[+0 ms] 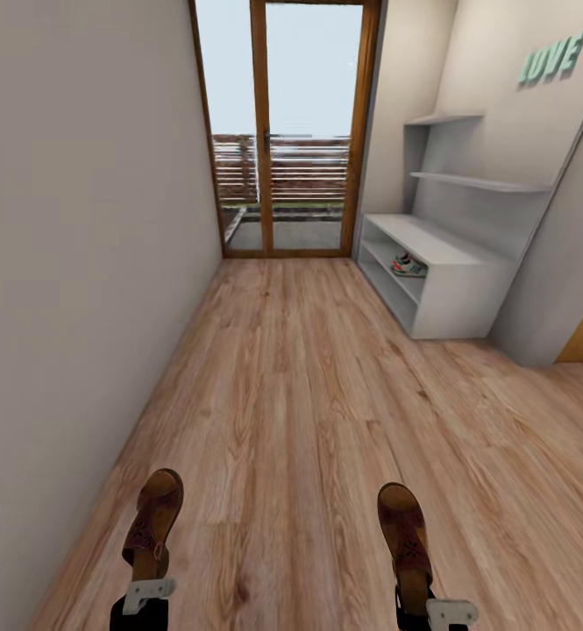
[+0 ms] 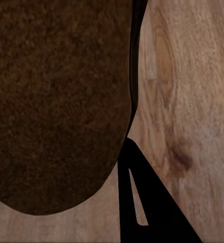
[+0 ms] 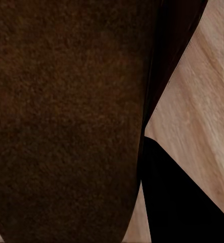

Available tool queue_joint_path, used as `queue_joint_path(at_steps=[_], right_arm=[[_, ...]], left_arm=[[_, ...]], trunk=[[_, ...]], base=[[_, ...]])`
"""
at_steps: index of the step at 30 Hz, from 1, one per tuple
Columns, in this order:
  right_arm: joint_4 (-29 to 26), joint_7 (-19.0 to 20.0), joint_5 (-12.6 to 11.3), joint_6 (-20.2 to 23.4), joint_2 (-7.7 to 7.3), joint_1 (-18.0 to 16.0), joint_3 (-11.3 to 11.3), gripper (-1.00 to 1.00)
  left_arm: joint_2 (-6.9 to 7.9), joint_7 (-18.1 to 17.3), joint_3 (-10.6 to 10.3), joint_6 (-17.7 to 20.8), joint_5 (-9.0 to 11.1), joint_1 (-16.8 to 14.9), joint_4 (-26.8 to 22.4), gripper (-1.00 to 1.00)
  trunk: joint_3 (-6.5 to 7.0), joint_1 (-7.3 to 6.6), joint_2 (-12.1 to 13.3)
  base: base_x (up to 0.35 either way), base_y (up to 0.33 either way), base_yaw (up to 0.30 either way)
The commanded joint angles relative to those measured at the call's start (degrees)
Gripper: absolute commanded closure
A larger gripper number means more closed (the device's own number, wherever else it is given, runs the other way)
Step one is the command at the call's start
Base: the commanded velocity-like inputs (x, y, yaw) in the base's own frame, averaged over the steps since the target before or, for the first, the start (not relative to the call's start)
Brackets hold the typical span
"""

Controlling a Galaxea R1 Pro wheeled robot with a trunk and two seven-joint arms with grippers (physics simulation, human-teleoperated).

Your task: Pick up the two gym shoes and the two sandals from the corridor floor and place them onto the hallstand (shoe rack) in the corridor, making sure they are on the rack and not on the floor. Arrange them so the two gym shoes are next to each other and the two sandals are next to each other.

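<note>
each gripper pinches one brown sandal by its heel end above the corridor floor, the left gripper holding the left sandal and the right gripper the right sandal, long axes running toes-forward toward the glass door, while a gym shoe sits on the hallstand's lower tier.

Both claws cut off by head view's bottom edge: left claw, right claw, finger positions unreadable. Left sandal and right sandal overrun wrist frames. Gym shoes on hallstand lower tier too small to count.
</note>
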Motion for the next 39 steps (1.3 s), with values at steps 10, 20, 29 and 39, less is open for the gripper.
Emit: queue_joint_path(at_steps=[10,20,29,39], right_arm=[[0.0,-0.4,0.5,-0.1,0.01,0.0,-0.1,1.00],[0.0,-0.3,0.5,-0.1,0.01,0.0,-0.1,1.00],[0.0,-0.4,0.5,-0.1,0.01,0.0,-0.1,1.00],[0.0,-0.4,0.5,-0.1,0.01,0.0,-0.1,1.00]], left_arm=[[-0.11,-0.4,0.5,-0.2,-0.4,-0.1,0.0,1.00],[-0.11,-0.4,0.5,-0.2,-0.4,-0.1,0.0,1.00],[-0.11,-0.4,0.5,-0.2,-0.4,0.0,0.0,1.00],[-0.11,-0.4,0.5,-0.2,-0.4,0.1,0.0,1.00]], trunk=[[-0.05,0.02,0.0],[-0.05,0.02,0.0],[-0.05,0.02,0.0],[-0.05,0.02,0.0]], base=[[0.339,0.000,0.000],[0.339,0.000,0.000],[0.339,0.000,0.000],[0.339,0.000,0.000]])
